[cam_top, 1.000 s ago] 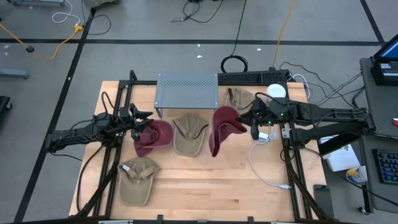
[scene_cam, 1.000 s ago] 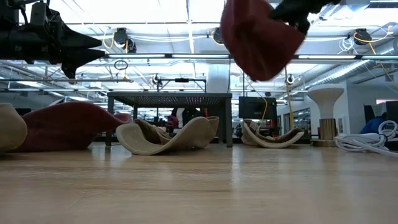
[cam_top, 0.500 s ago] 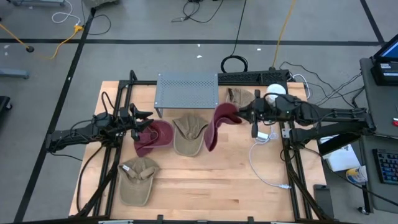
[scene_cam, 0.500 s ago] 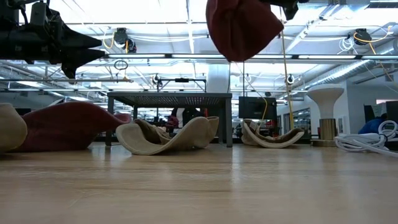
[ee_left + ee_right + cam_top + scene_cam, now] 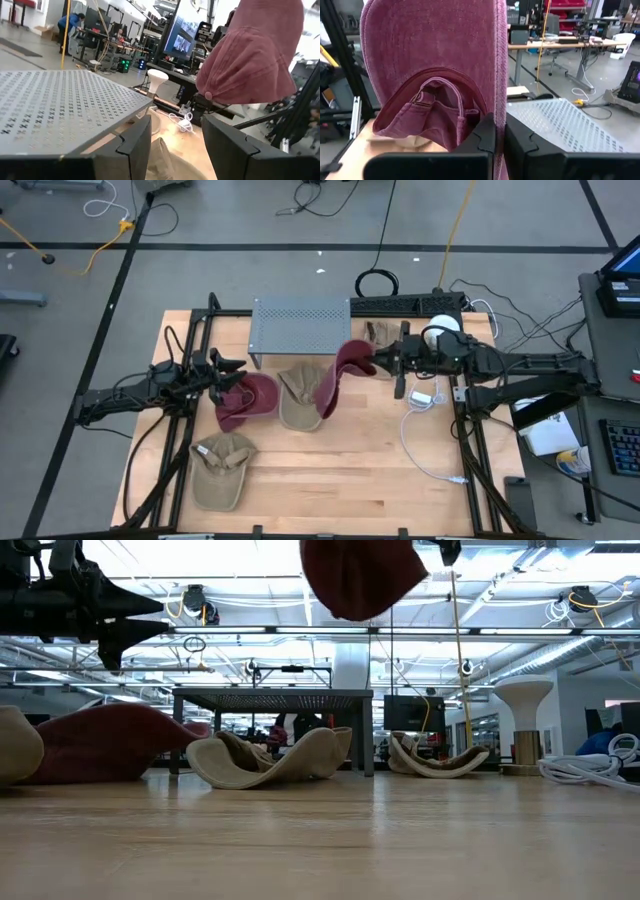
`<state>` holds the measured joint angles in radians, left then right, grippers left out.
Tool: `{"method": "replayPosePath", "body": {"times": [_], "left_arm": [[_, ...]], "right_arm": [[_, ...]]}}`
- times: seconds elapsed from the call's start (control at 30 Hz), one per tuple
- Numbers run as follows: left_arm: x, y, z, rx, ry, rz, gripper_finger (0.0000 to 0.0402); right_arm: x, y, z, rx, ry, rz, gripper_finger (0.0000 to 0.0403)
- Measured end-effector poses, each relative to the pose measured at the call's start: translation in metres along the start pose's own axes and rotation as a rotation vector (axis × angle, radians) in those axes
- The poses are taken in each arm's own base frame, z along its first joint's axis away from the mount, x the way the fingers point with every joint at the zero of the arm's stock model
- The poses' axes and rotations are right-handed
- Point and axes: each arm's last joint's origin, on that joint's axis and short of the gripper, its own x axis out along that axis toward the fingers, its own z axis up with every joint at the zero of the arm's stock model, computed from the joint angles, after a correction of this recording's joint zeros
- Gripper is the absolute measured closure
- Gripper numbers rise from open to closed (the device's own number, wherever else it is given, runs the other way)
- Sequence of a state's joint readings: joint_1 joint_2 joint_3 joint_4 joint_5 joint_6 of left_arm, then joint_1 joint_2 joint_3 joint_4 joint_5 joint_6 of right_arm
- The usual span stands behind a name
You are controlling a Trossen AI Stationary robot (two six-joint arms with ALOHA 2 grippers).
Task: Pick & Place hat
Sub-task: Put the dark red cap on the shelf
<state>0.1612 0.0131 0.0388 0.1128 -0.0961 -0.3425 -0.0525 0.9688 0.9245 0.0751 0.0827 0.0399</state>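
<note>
My right gripper is shut on a maroon cap, carried high above the table's middle, just right of the grey perforated shelf. In the low view this cap hangs at the picture's top. The left wrist view shows its crown and top button. My left gripper is open and hovers over a second maroon cap, which lies on the table touching the tan cap on its right. My right gripper pinches the maroon cap's edge between its two fingers, coming level from the table's right. The cap is lifted clear and hangs down and leftward from the fingers, its back strap opening facing the wrist camera.
A tan cap lies below the carried cap, another lies near the front left, and a third lies behind the right gripper. A white stand and a white cable sit on the right. The near wood is open.
My right gripper has moved toward the table's left and slightly toward the far edge, rising, and has carried the maroon cap higher and closer to the shelf. The cap stays hanging from the shut fingers.
</note>
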Motion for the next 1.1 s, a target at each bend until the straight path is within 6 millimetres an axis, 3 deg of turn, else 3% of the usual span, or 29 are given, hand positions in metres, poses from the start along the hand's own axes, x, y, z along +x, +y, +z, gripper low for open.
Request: {"method": "replayPosePath", "body": {"times": [0.23,0.57,0.87,1.1], "left_arm": [[-0.001,-0.004,0.009,-0.064,-0.087,-0.05,0.0222],[-0.003,-0.009,0.023,-0.094,-0.193,-0.104,0.0222],[0.005,-0.027,0.073,0.017,-0.157,-0.066,0.0222],[0.034,-0.045,0.116,0.074,-0.087,-0.049,0.0222]], "right_arm": [[0.015,0.001,0.005,0.031,-0.082,0.005,0.0396],[0.022,0.003,0.033,-0.063,-0.146,0.0,0.0396],[0.021,-0.002,0.036,-0.058,-0.152,-0.12,0.0396],[0.022,-0.002,0.047,-0.045,-0.162,-0.155,0.0396]]}}
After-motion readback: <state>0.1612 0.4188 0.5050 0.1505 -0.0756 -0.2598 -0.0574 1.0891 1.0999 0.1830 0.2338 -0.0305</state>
